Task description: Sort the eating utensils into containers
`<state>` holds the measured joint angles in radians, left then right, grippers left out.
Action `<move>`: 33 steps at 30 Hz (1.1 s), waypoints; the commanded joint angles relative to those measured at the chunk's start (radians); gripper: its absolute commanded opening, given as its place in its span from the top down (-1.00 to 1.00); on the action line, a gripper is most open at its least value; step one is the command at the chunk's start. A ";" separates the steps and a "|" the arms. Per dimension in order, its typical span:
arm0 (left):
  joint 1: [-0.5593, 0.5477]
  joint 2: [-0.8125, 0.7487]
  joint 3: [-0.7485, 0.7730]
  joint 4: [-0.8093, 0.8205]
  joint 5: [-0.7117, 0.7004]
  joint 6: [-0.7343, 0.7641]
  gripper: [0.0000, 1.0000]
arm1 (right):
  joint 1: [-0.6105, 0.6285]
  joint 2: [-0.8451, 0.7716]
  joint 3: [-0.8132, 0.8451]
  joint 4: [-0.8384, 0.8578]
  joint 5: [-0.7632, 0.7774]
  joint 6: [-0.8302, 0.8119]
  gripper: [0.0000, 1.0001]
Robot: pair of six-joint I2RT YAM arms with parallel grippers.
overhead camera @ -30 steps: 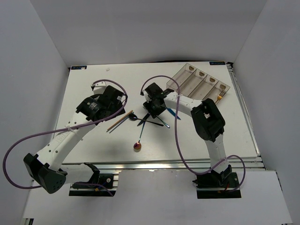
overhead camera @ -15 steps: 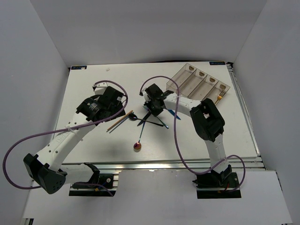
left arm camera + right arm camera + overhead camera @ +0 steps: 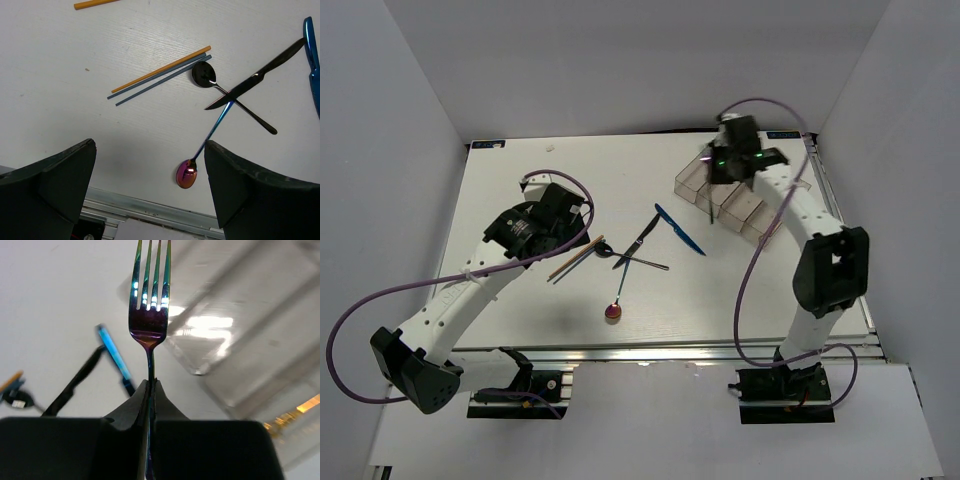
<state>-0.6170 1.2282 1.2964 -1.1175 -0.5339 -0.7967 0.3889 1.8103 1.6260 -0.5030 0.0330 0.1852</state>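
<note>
My right gripper [image 3: 151, 385] is shut on the handle of the iridescent purple fork [image 3: 150, 315], tines pointing away. It hangs over the near left corner of the smoky clear tray of containers [image 3: 260, 355]. From above, the right gripper [image 3: 712, 178] holds the fork [image 3: 710, 205] at the tray [image 3: 685, 178]. A gold fork [image 3: 788, 205] lies at the tray's right end. On the table lie the blue knife [image 3: 678, 230], black knife [image 3: 642, 238], black spoon [image 3: 620, 255], iridescent spoon [image 3: 613, 313] and chopsticks [image 3: 575, 260]. My left gripper [image 3: 150, 147] is open high over the table by the chopsticks.
One more orange chopstick [image 3: 95, 4] shows at the top edge of the left wrist view. The table's metal front rail [image 3: 150, 212] runs just below the left fingers. White walls enclose the table on three sides.
The right gripper closed on the purple fork at the utensil pile, lifted it and carried it back and right to the tray. The left arm has stayed put.
</note>
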 commanded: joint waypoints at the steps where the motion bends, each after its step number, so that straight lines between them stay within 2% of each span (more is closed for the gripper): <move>1: -0.001 -0.033 -0.009 0.028 0.002 0.017 -0.96 | -0.204 -0.022 0.000 -0.112 0.079 0.170 1.00; 6: -0.001 -0.022 -0.016 0.044 0.028 0.037 -0.96 | -0.421 0.044 0.038 -0.137 0.110 0.233 1.00; 9: -0.001 -0.007 -0.013 0.051 0.041 0.048 -0.96 | -0.468 0.086 0.072 -0.141 0.091 0.246 1.00; 20: -0.001 0.039 0.011 0.047 0.060 0.090 -0.96 | -0.495 0.181 0.089 -0.103 0.082 0.327 0.97; 24: -0.001 0.045 0.007 0.048 0.064 0.094 -0.96 | -0.496 0.185 0.083 -0.095 0.102 0.320 0.56; 25: -0.001 0.045 0.006 0.048 0.064 0.097 -0.96 | -0.496 0.191 0.098 -0.103 0.100 0.313 0.27; 26: -0.001 0.045 0.003 0.050 0.064 0.097 -0.96 | -0.496 0.192 0.104 -0.103 0.094 0.313 0.10; 27: -0.001 0.047 0.000 0.050 0.068 0.097 -0.96 | -0.496 0.196 0.112 -0.112 0.090 0.304 -0.24; 31: -0.001 0.051 -0.003 0.059 0.080 0.097 -0.96 | -0.496 0.182 0.158 -0.140 0.093 0.295 -0.67; 33: -0.001 0.056 -0.002 0.064 0.080 0.093 -0.96 | -0.486 0.149 0.170 -0.135 0.047 0.261 -0.75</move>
<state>-0.6170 1.2865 1.2861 -1.0733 -0.4633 -0.7101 -0.1036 2.0060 1.7401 -0.6365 0.1165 0.4858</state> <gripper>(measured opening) 0.979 0.840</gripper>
